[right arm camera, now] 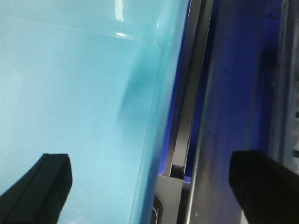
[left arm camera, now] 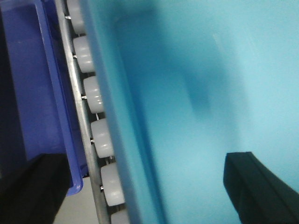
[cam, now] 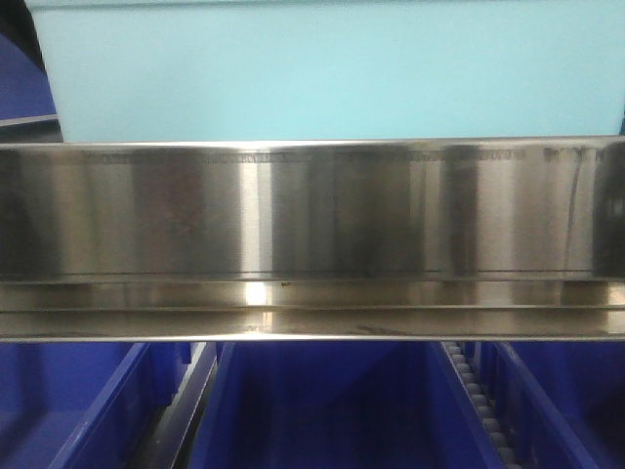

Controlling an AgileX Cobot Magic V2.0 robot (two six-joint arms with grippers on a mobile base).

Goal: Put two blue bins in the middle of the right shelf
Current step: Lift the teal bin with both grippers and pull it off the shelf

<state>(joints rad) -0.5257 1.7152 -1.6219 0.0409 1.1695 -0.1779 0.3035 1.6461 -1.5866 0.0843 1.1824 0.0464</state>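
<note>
A light blue bin [cam: 322, 73] fills the top of the front view, above a steel shelf rail [cam: 312, 215]. In the left wrist view my left gripper [left arm camera: 145, 191] is open and straddles the left wall of the light blue bin [left arm camera: 210, 93], one dark finger [left arm camera: 28, 186] outside and the other [left arm camera: 261, 186] over the bin's inside. My right gripper [right arm camera: 149, 186] is open too and straddles the right wall of the light blue bin [right arm camera: 70, 93]. A dark part of my left gripper shows at the top left of the front view.
Dark blue bins [cam: 332, 410] sit on the level below the steel rail, with roller tracks [cam: 483, 405] between them. A row of white rollers [left arm camera: 96, 116] and a dark blue bin [left arm camera: 32, 93] lie left of the light blue bin. Steel rails run along its right.
</note>
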